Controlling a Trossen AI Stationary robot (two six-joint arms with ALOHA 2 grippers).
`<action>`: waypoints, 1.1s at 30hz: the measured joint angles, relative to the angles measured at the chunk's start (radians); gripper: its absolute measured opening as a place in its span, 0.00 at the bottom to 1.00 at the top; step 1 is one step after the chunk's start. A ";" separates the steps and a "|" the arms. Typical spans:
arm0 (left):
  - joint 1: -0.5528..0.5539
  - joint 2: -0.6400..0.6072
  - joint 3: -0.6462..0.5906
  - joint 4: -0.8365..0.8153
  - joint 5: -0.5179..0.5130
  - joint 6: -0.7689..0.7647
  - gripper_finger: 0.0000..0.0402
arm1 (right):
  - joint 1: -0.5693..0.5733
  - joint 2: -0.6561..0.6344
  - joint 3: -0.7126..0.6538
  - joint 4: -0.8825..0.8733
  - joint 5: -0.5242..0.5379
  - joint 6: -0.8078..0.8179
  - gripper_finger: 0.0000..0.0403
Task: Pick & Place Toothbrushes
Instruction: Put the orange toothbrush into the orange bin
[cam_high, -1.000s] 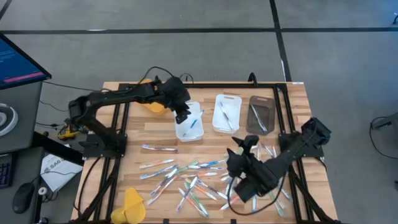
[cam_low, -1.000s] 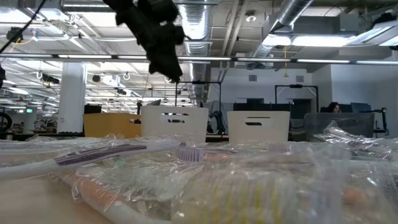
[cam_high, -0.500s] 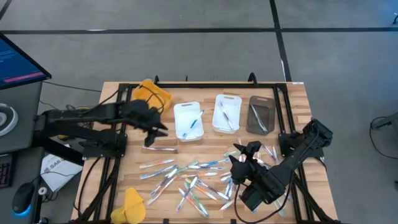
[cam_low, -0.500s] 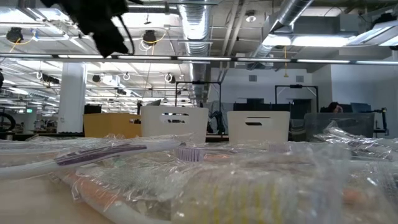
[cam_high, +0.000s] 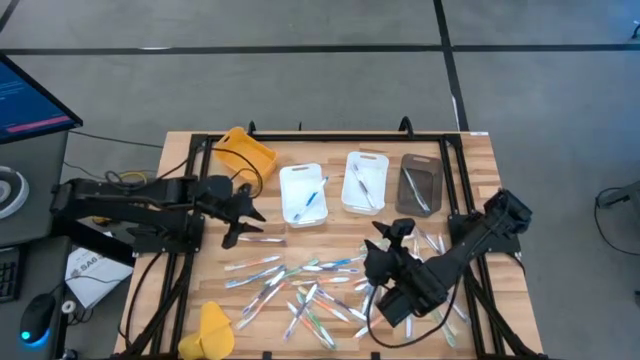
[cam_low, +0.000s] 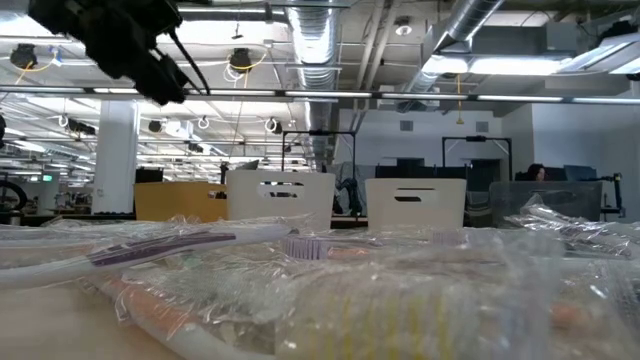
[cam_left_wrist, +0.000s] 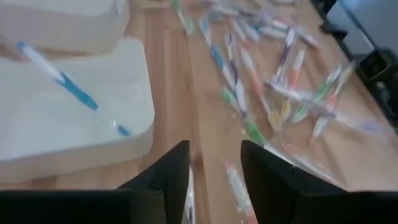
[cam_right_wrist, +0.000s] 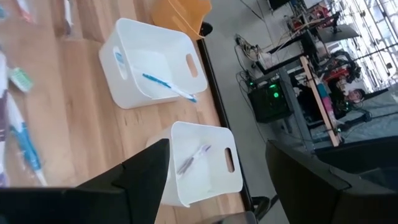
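Honestly can't read a single word from where I'm sitting. There's a white sheet (cam_high: 88, 272) on the floor left of my table with some dark printing on it, but it's too small to make out. The monitor (cam_high: 30, 100) off in that corner has lines of text too, also unreadable. No readable labels or numbers anywhere.

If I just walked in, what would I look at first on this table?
Probably the big scatter of thin plastic toothbrushes in blue, green and pink, spread across the near half of the wooden table. Behind them stand two white rectangular trays; the left white tray holds one blue toothbrush. The left hand, fingers apart, hovers beside that tray, and the right hand is open over the pile's right side.
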 joint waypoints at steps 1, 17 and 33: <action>0.000 0.009 -0.008 0.006 0.000 0.000 0.36 | -0.004 0.000 0.000 0.000 0.000 0.000 0.65; 0.000 0.070 -0.031 0.079 0.000 -0.084 0.59 | -0.017 0.000 0.000 0.004 0.002 0.000 0.65; -0.370 0.182 -0.031 0.073 -0.091 -0.129 0.51 | -0.017 0.000 0.000 0.015 0.002 0.000 0.65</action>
